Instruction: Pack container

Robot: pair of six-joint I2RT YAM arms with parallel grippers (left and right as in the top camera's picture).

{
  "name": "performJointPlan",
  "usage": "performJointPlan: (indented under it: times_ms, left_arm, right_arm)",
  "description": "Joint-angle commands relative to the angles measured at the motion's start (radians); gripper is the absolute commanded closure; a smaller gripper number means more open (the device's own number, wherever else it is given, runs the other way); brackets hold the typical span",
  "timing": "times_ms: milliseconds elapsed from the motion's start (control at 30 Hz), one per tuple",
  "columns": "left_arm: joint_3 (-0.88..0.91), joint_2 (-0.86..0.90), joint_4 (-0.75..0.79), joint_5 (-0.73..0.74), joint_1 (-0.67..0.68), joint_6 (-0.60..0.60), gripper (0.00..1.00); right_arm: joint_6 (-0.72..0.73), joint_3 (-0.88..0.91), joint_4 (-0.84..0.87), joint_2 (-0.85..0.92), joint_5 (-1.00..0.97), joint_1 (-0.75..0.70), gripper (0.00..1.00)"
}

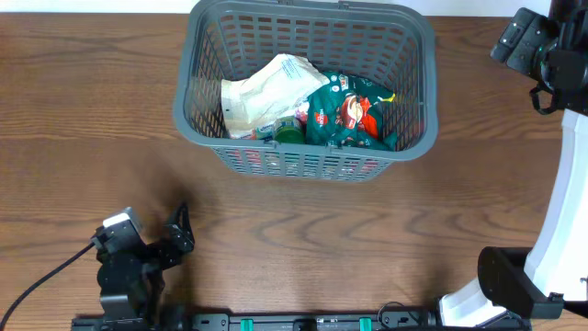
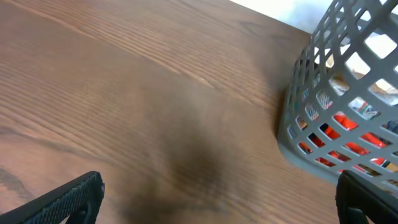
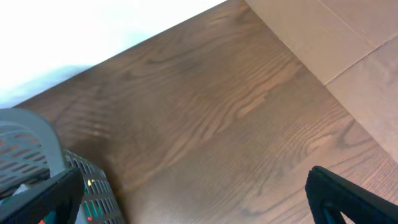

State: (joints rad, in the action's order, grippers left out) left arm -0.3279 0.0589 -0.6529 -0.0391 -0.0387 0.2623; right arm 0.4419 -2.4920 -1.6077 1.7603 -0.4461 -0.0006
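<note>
The container, a large dark-grey slotted basket, stands at the top middle of the wooden table. Inside lie a crumpled white bag, a green and red snack bag and a small green can. The left wrist view shows the basket's corner with red packaging behind the slots. My left gripper is open and empty, low at the front left, well apart from the basket. My right gripper is open and empty at the far right, beside the basket, whose wall shows in the right wrist view.
The table's far edge runs behind the basket. In the right wrist view a tan cardboard-like surface lies beyond the table's right edge. The right arm's white base stands at the front right corner.
</note>
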Motion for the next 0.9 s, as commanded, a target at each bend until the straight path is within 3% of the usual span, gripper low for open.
performJointPlan:
  times_ms: [0,867]
  left_arm:
    - [0.027,-0.023,0.005,0.006,-0.005,-0.003,0.01]
    - [0.122,-0.057,0.004,0.014,-0.004,-0.109,0.01]
  right_arm:
    - [0.014,-0.01,-0.002,-0.003,-0.017,-0.005,0.01]
    - [0.014,-0.01,-0.002,-0.003,-0.017,-0.005,0.01]
